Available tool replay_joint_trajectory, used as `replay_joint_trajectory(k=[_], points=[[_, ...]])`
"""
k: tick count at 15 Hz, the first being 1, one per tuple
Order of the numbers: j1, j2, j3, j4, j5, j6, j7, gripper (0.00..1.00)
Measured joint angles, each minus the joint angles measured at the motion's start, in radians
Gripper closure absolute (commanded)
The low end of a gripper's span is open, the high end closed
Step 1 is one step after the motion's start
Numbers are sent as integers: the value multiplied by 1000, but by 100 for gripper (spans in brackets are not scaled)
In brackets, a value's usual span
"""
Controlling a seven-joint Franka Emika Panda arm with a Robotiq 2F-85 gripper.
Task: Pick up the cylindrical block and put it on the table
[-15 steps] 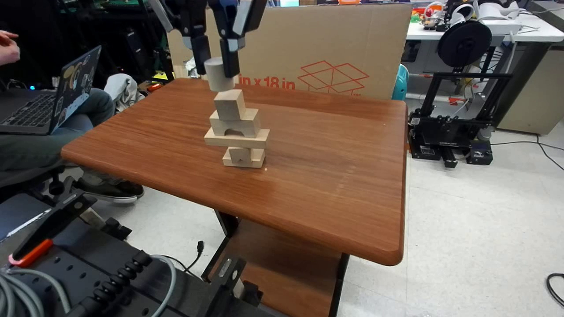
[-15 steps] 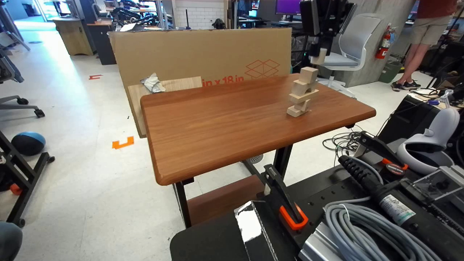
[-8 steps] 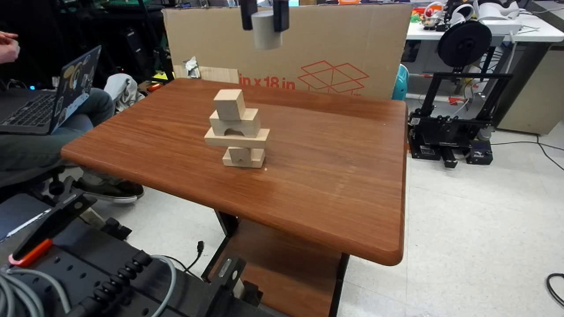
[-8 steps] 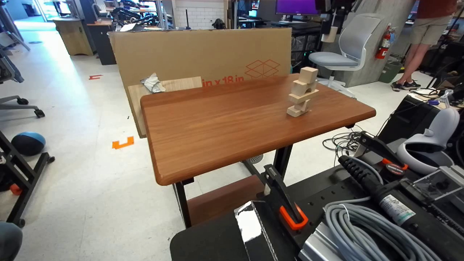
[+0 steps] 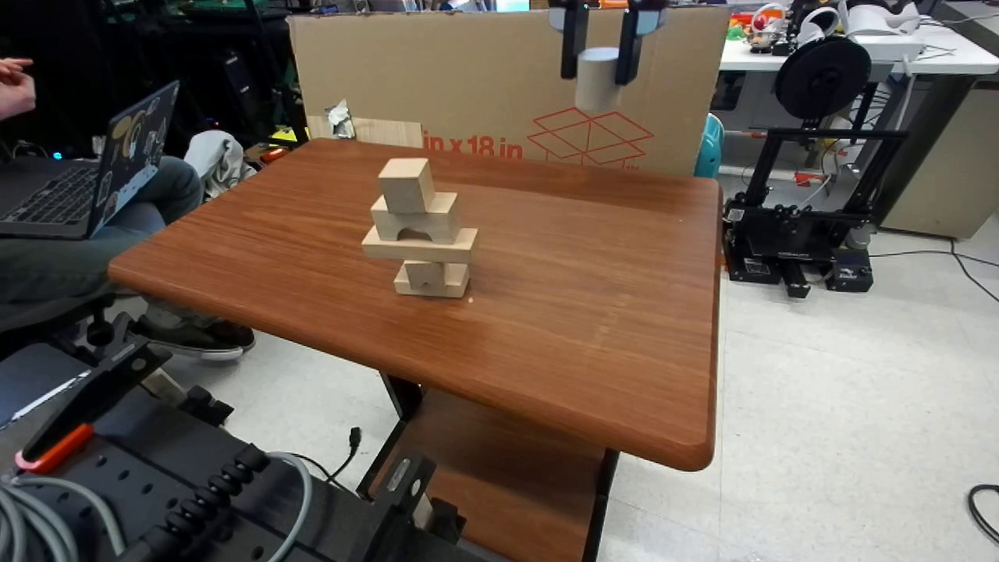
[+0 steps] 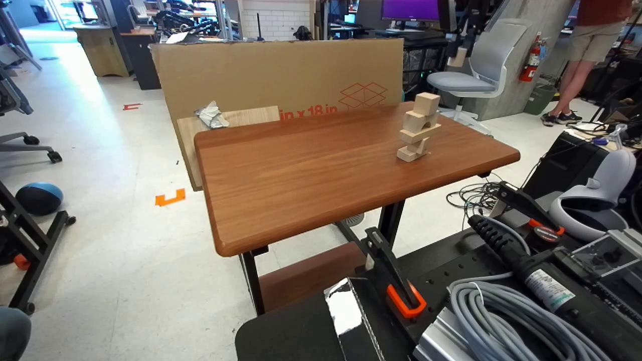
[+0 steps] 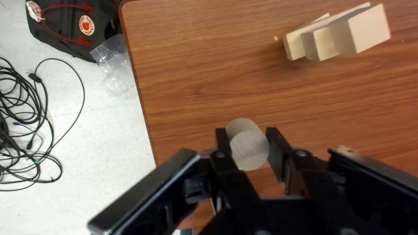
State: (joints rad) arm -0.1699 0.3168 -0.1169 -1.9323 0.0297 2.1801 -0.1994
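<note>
A second ago you had the short, pale, unpainted wooden cylinder (image 5: 598,80) right at the top of the stack of pale wooden blocks (image 5: 425,222); since then you have taken it up and sideways, and it now hangs in the air well apart from them. Your black fingers (image 5: 574,43) are pinching it by its curved wall, roughly upright. The blocks show no shift, so I'd judge the pick-up done cleanly and the placing still ahead of you. In the wrist view, the reddish-brown polished wooden surface (image 7: 209,81) lies behind the cylinder, with an edge off to one side; mind that margin as you lower. I can't tell exactly how high you are.

The cylinder's end is flat and round, faintly lined with grain, and should sit steadily if you land it squarely; tipped onto its curved side, it could roll. The surface carries long dark grain streaks and rounded corners. In the stack, a squared block (image 5: 404,187) sits on an arched block (image 5: 445,222), which rests on a flat plank (image 5: 390,247) above smaller pieces (image 5: 425,273). Beyond the surface stands a matt, tan cardboard box (image 5: 476,78) with red printing.
</note>
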Motion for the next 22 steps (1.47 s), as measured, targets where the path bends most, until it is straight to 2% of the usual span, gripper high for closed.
replay_joint_trajectory(k=[10,20,22], points=[[-39,285,0,233,0,2,27,92],[-34,426,13,336,-3,2,57,92],[-32,436,13,343,-5,2,60,42]])
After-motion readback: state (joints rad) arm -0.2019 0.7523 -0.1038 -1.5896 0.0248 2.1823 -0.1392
